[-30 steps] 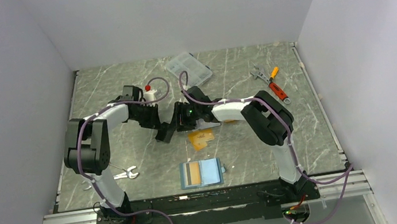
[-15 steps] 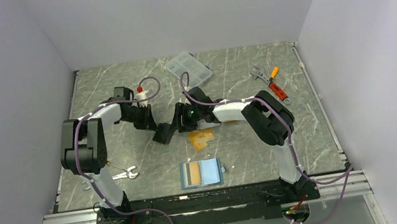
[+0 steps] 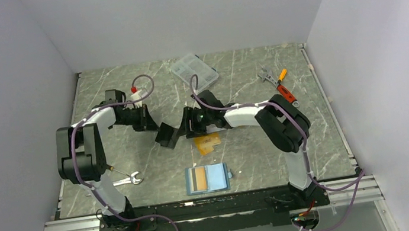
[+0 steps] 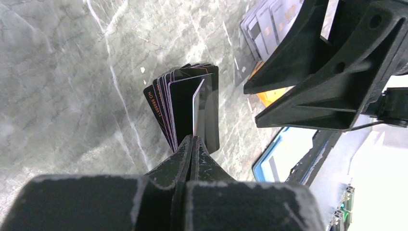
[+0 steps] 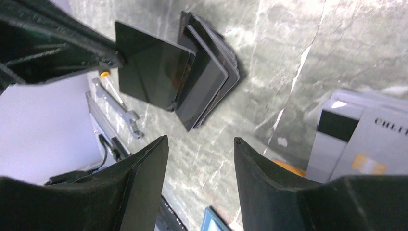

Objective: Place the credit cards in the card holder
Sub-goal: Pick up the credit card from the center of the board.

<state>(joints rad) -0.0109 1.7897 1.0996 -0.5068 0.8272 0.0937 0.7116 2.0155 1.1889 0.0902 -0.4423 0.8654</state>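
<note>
From above, the teal-blue card holder (image 3: 216,178) lies open on the table (image 3: 262,161), an orange card (image 3: 198,179) in its left pocket and orange credit cards (image 3: 207,143) just behind; the left wrist view shows the left gripper (image 4: 192,140) clamped on a dark card (image 4: 209,115) over a fan of dark cards (image 4: 166,103); the right wrist view shows the right gripper (image 5: 199,142) with jaws apart, near silver-grey credit cards (image 5: 365,139).

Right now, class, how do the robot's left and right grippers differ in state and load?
The left gripper is shut, the right gripper open. The left gripper holds a dark card; the right gripper holds nothing. Both are black, tips near each other.
</note>
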